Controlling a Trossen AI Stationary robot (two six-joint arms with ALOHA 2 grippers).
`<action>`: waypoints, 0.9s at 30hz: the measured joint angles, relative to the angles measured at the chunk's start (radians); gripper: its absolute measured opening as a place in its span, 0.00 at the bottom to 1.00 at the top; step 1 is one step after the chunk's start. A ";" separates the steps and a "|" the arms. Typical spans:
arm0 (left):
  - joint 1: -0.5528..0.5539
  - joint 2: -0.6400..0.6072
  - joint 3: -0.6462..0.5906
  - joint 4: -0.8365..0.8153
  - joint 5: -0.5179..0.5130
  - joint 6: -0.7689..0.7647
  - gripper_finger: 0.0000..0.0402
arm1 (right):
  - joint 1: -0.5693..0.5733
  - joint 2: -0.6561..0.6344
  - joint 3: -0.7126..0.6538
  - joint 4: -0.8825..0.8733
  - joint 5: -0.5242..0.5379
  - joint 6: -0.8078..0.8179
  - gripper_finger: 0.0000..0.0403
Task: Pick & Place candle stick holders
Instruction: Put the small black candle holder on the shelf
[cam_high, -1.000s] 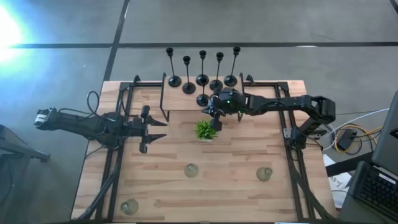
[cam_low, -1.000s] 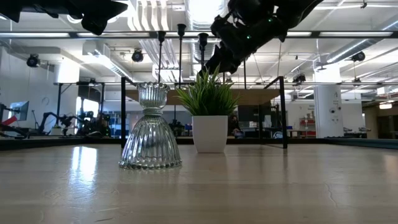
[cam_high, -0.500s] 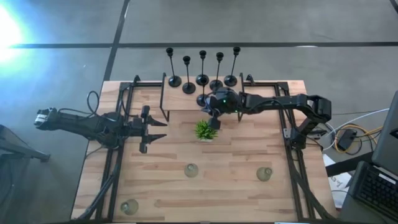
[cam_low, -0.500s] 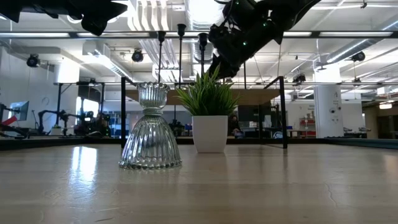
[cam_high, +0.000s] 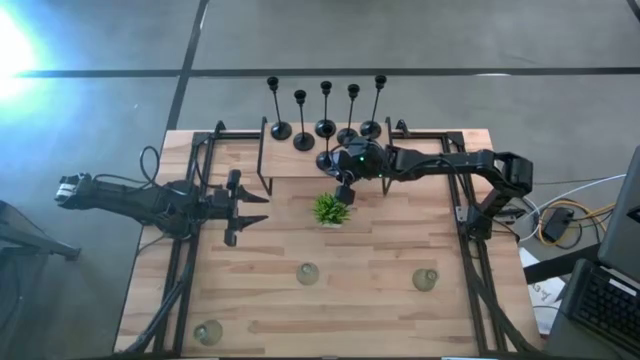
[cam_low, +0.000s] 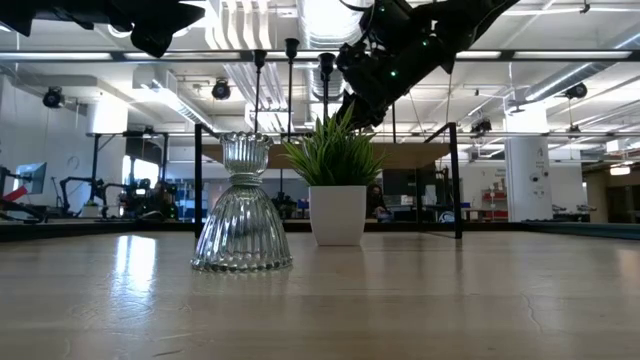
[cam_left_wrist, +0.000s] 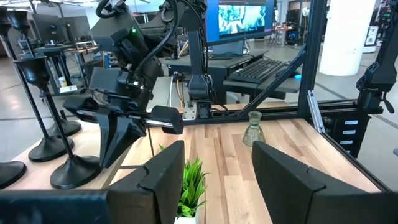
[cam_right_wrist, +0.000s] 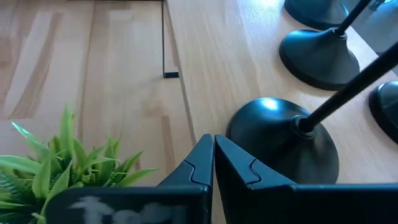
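Black candle stick holders (cam_high: 325, 128), green plant (cam_high: 329, 209) in a seemingly white pot (cam_low: 337, 215), pale wood table (cam_high: 380, 300).

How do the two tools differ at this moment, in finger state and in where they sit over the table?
The left tool has its fingers apart; the right tool has its fingers pressed shut with nothing between them. The left tool sits at the table's left side, away from every holder; the right tool is at the back, beside the nearest black holder and by the plant. Both are off the tabletop.
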 joint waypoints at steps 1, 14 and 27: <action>0.000 0.000 0.000 0.000 0.000 0.000 0.48 | -0.001 0.000 0.000 0.000 0.000 0.001 0.02; 0.000 0.000 0.000 0.000 0.000 -0.001 0.48 | -0.009 0.002 0.000 0.000 0.000 0.006 0.02; 0.000 0.000 0.000 0.000 0.000 -0.002 0.48 | -0.019 0.034 0.015 0.003 0.001 0.004 0.02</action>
